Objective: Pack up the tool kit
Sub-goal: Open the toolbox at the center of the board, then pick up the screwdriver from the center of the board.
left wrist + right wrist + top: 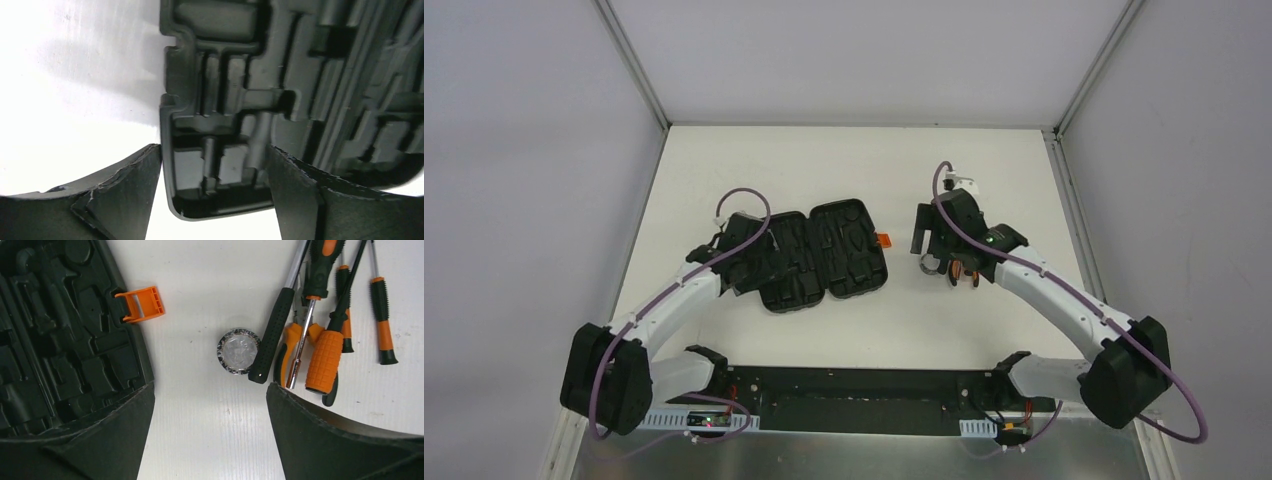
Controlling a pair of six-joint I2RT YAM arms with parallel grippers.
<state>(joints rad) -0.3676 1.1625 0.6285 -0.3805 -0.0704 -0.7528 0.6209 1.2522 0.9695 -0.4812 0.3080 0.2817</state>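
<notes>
The tool kit's black case (819, 255) lies open and flat, its moulded slots bare and its orange latch (884, 240) at the right edge. My left gripper (742, 265) is at the case's left end. In the left wrist view it (215, 200) is open and straddles a corner of the case (220, 125), one finger (130, 190) against the outer rim. My right gripper (210, 440) is open over bare table, between the case (60, 340) and the loose tools: a black-handled hammer (272, 335), orange pliers (292, 337) and screwdrivers (325, 360).
A small roll of tape (239, 351) lies beside the hammer handle. The loose tools (962, 272) sit partly under the right arm in the top view. Grey walls close in the white table (854, 160) on three sides.
</notes>
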